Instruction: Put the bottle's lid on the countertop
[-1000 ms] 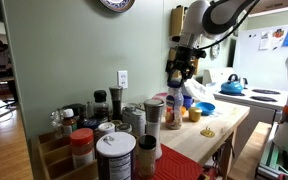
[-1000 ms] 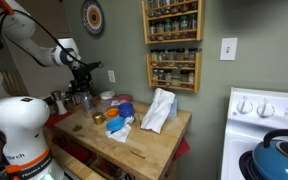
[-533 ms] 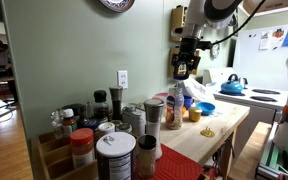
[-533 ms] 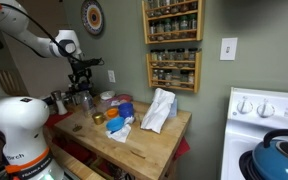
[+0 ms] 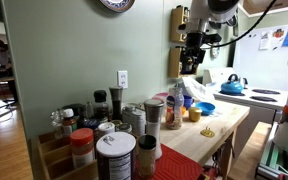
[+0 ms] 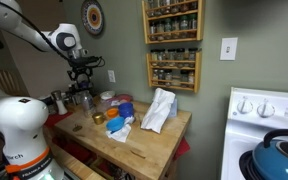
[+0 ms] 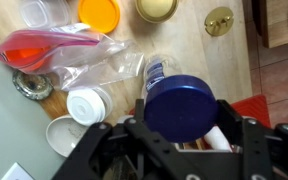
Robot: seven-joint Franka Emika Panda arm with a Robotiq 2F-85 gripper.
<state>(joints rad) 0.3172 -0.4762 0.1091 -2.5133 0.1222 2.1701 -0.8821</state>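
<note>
**Lid off the bottle, held high over the counter**

Sage-green wall and two spice racks back a light butcher-block counter, with jars crowded at one end. The hand hangs well above the tall clear bottle. The wrist view shows why: its fingers pinch a round dark-blue lid from opposite sides and carry it flat, so it should not tip. The pad contact itself sits under the lid's rim, so the hold looks firm but is not certain. The bottle stands directly below, near a white jar lid and a crumpled plastic bag with red contents. The height probably serves to clear the bottle's neck and the neighbouring jars. Bare wood beyond the bag looks a fair place to set the lid down.
</note>
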